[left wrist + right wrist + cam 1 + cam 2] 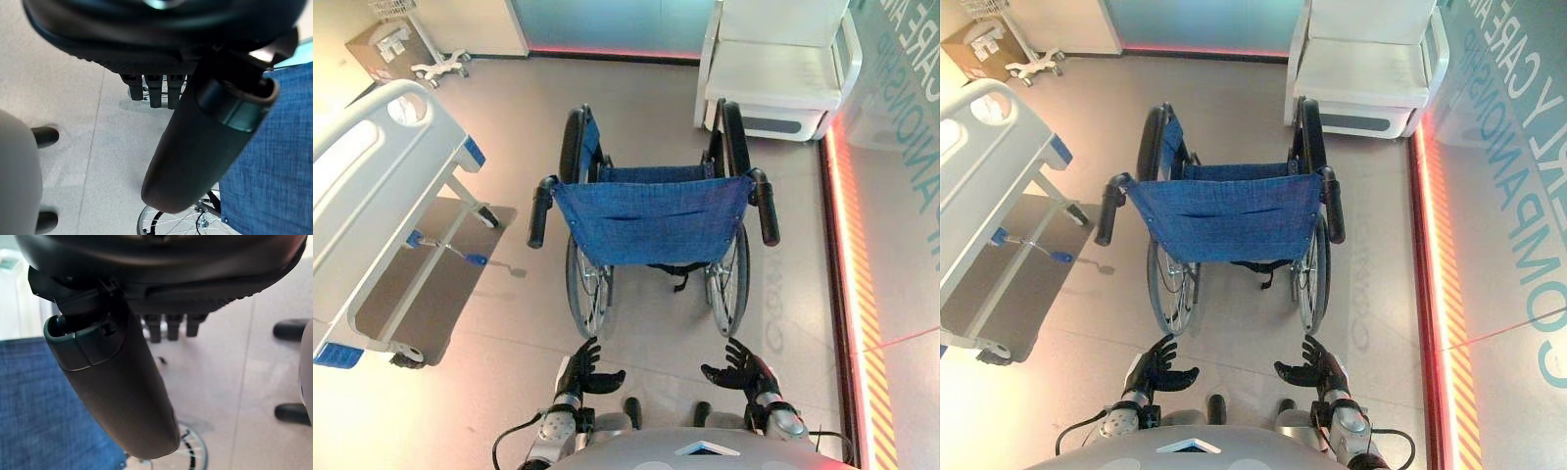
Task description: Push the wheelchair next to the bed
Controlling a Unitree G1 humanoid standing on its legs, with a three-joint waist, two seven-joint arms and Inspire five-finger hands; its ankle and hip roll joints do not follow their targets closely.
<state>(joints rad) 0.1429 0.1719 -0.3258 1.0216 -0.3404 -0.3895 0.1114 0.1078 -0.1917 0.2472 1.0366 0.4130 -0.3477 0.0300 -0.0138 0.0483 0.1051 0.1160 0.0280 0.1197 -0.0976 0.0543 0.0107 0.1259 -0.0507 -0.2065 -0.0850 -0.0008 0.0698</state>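
The left hand (585, 370) and the right hand (736, 368) hang low in front of the robot, palms turned toward each other, fingers spread and relaxed, holding nothing. Both are clear of the wheelchair (651, 220), which stands just ahead with its blue back toward the robot. Its left handle (540, 211) and right handle (766, 208) are untouched. The bed (372, 186) stands to the left, apart from the wheelchair. A white armchair (773, 69) sits beyond on the right.
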